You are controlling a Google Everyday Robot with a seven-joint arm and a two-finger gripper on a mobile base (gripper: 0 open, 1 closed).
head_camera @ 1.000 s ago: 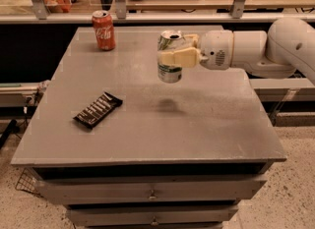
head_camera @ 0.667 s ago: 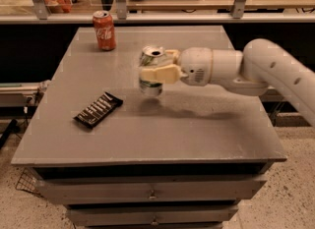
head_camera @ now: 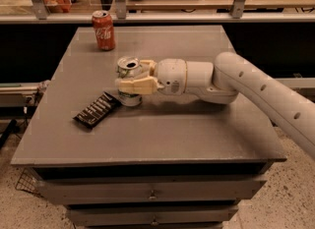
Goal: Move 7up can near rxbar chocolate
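The 7up can is a silver-white and green can with a silver top, upright at the left middle of the grey table. My gripper comes in from the right and is opening to let go of the can, its cream fingers across the can's side. The can's base is at or just above the tabletop; I cannot tell which. The rxbar chocolate is a flat dark bar with white lettering lying just left of the can, its upper end close to the can's base.
A red cola can stands upright at the table's back left. My white arm stretches across the right half of the table. A shelf rail runs behind the table. Drawers sit below the front edge.
My gripper has carried the 7up can left and down, from above the table's middle to right beside the rxbar chocolate. The bar and the cola can have not moved.
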